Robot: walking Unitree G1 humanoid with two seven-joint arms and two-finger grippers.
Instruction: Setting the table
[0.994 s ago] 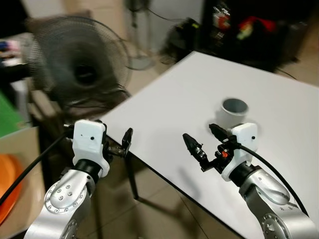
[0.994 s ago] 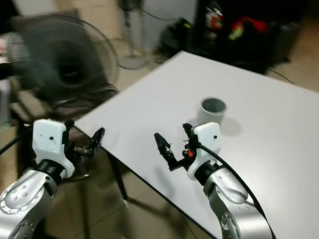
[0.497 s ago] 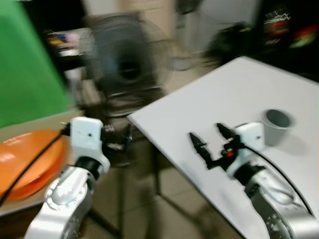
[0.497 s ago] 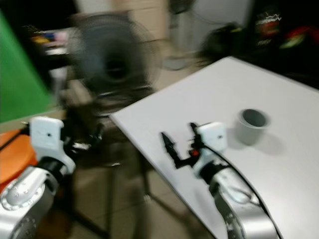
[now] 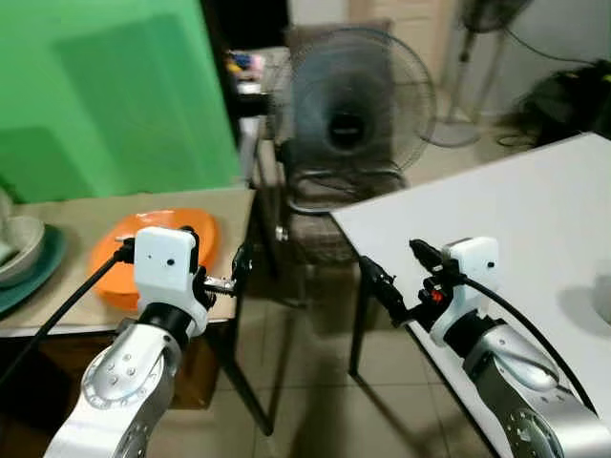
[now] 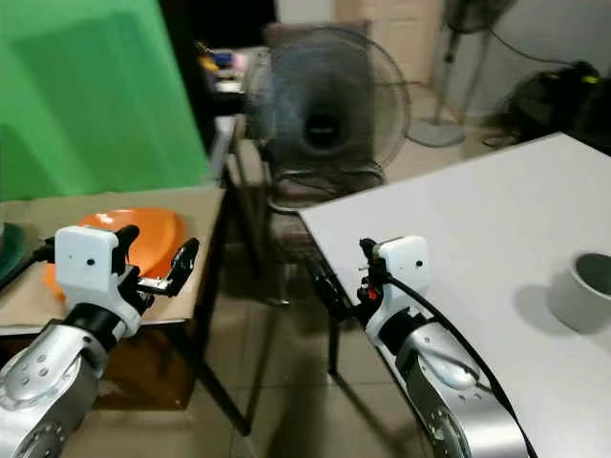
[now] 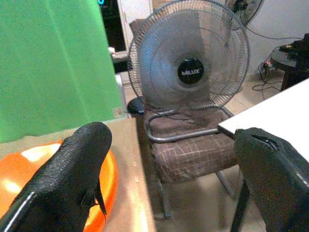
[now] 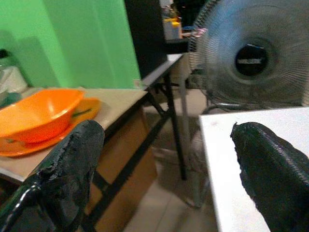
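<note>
Early stage — cup on white table; orange dishes (side table) unfetched; left gripper, right gripper — spread, empty.

The robot has 2 silver metal arms, each forearm ringed with small dark screws. Each wrist carries a white boxy housing with 1 small dark hole, and a black cable runs back along each arm. The right wrist shows a small red-orange part. Both jaws have black, rough-textured fingers.
</note>
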